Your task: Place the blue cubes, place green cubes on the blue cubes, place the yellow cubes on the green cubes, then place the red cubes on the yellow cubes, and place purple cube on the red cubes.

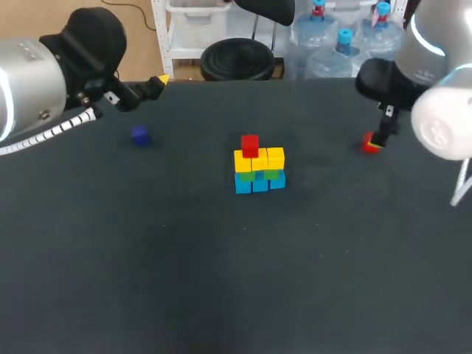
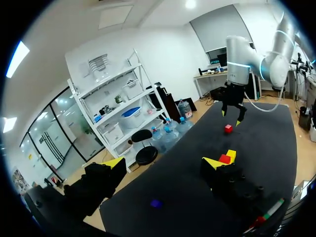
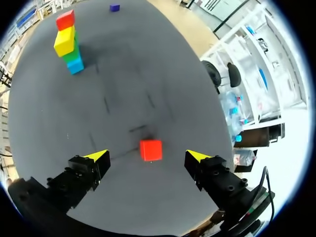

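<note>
Your right pincer (image 2: 231, 118) hangs wide open and empty above the loose red cube (image 3: 150, 150). The cube sits on the tabletop (image 1: 221, 280) in line with the gap between the fingers, untouched and well apart from the stack (image 1: 259, 168). It looks light, rigid and smooth, so close squarely on two opposite flat faces; a corner grip would likely twist it. Your left pincer (image 1: 151, 87) is also spread wide and holds nothing.

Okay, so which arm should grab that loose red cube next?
Right. Its open claw hangs just above the loose red cube, lined up to close on it. The left claw is far across the table, nearer the purple cube.
</note>
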Motion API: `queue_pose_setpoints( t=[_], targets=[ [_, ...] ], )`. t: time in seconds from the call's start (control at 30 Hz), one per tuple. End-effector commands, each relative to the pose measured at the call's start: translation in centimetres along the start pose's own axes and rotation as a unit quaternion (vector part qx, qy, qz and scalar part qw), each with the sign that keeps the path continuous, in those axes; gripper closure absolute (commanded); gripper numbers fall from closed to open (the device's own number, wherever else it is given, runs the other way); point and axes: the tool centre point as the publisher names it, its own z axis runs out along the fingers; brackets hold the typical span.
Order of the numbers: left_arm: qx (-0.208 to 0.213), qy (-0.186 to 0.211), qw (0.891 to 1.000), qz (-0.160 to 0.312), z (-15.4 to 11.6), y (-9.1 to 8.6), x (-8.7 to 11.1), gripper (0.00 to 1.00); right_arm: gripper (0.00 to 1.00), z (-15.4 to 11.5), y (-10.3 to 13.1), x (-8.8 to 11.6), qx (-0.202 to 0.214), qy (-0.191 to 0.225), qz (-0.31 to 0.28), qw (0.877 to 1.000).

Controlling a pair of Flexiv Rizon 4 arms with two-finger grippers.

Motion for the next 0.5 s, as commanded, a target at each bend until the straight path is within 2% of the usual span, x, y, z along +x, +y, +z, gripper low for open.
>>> queue_pose_setpoints(
  t=[0.03, 0.23, 0.5],
  targets=[
    [0.006, -0.001, 1.0, 0.001, 0.0, 0.3, 0.0, 0.0, 0.0, 1.1, -0.4, -0.4, -0.025, 0.004, -0.01, 1.0],
    [0.006, -0.001, 1.0, 0.001, 0.0, 0.3, 0.0, 0.0, 0.0, 2.4, -1.1, 0.5, -0.01, 0.011, -0.016, 1.0],
    [0.006, -0.001, 1.0, 0.001, 0.0, 0.3, 0.0, 0.0, 0.0, 3.4, -1.3, 0.5, -0.012, 0.016, -0.008, 1.0]
  ],
)
